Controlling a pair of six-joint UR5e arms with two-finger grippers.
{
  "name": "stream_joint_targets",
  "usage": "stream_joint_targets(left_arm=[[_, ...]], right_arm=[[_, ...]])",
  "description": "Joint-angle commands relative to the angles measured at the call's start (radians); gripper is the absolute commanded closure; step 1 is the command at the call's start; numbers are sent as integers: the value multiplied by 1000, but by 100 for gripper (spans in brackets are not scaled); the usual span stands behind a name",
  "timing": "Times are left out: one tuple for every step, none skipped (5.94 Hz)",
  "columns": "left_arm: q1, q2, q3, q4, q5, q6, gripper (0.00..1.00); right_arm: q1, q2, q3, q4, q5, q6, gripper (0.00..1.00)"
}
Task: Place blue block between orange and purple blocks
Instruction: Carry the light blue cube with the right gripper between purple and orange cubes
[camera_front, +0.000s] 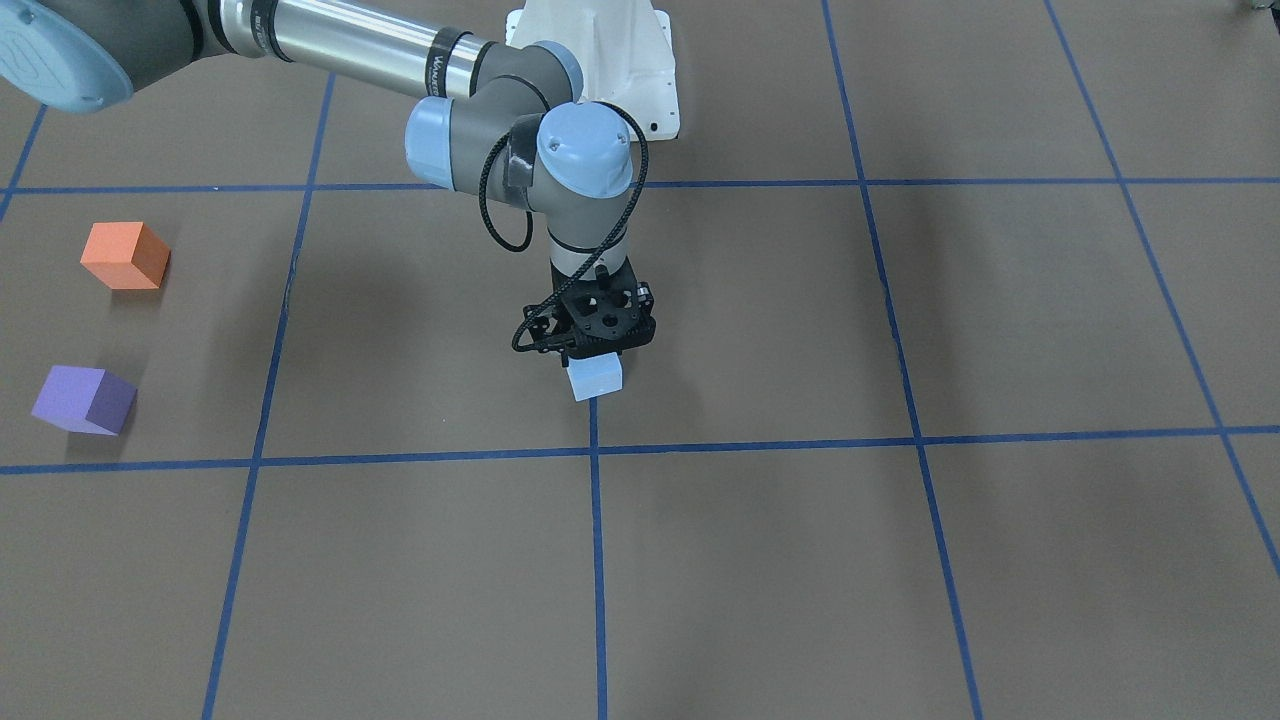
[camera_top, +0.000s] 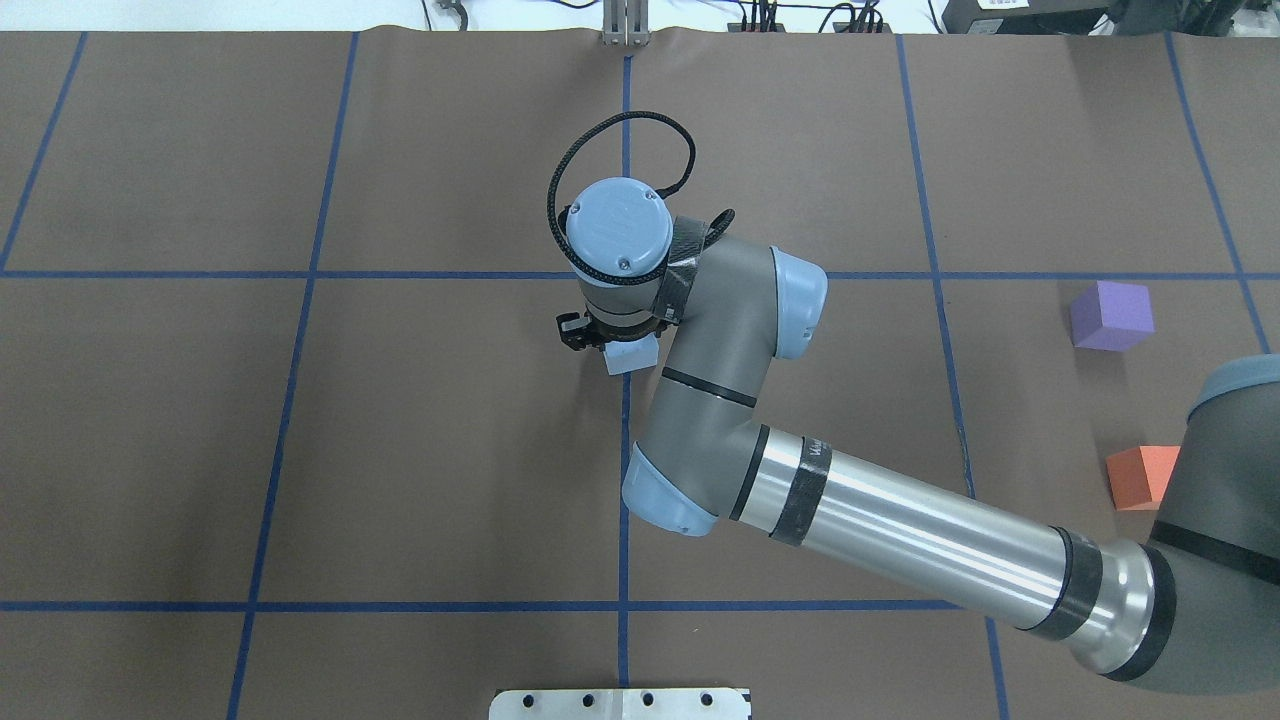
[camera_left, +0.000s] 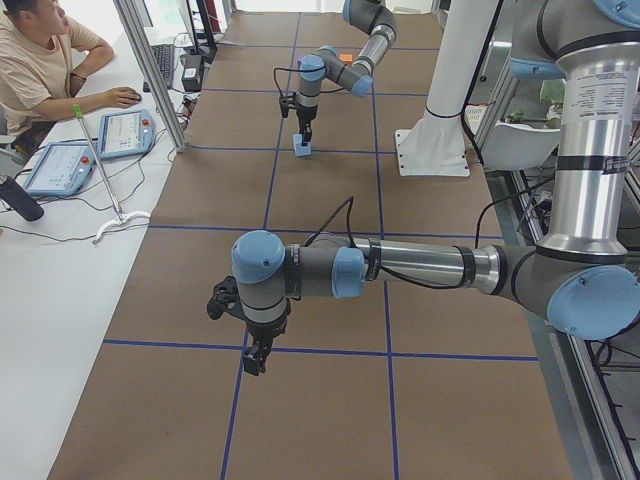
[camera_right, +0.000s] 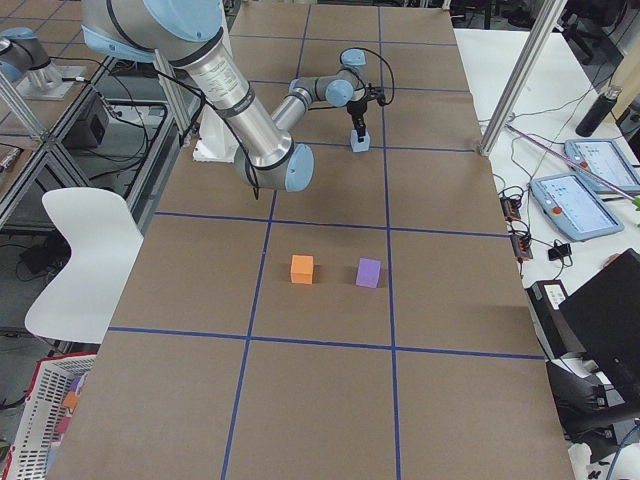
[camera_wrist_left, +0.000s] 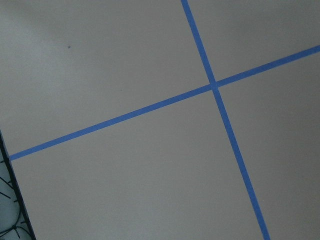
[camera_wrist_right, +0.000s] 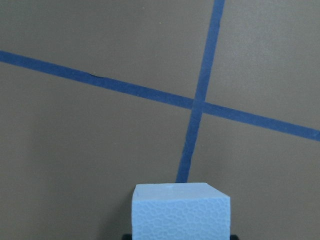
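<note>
The light blue block (camera_front: 596, 378) sits under my right gripper (camera_front: 598, 352) near the table's middle, beside a blue tape crossing. The gripper is closing on it; the block fills the bottom of the right wrist view (camera_wrist_right: 181, 211). I cannot tell if it rests on the table or hangs just above it. The orange block (camera_front: 125, 255) and the purple block (camera_front: 83, 399) stand apart far off on the robot's right, with a gap between them; they also show in the overhead view, orange (camera_top: 1143, 477) and purple (camera_top: 1111, 315). My left gripper (camera_left: 255, 360) shows only in the exterior left view; I cannot tell its state.
Blue tape lines grid the brown table. The white robot pedestal (camera_front: 600, 60) stands behind the right gripper. An operator (camera_left: 40, 70) sits at a side desk with tablets (camera_left: 125, 133). A white chair (camera_right: 85, 260) stands beside the table.
</note>
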Motion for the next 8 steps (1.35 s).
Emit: stream_joint_targets(left_arm=[[0, 0, -2, 1, 0, 0, 0], [0, 0, -5, -1, 0, 0, 0], [0, 0, -9, -1, -2, 0, 0], [2, -2, -9, -1, -24, 0, 0], [2, -2, -8, -1, -44, 0, 0], [3, -2, -8, -4, -44, 0, 0], [3, 0, -5, -31, -44, -1, 0], [3, -2, -5, -34, -44, -2, 0]], right_arm=[[52, -6, 38, 4, 12, -13, 100], [118, -88, 128, 0, 62, -18, 100], [186, -239, 267, -4, 106, -24, 98], [264, -358, 392, -84, 145, -94, 98], [315, -445, 522, -191, 165, -193, 98], [352, -560, 604, -200, 212, -243, 95], [384, -675, 667, -197, 239, -313, 95], [407, -780, 674, -154, 234, -363, 92]])
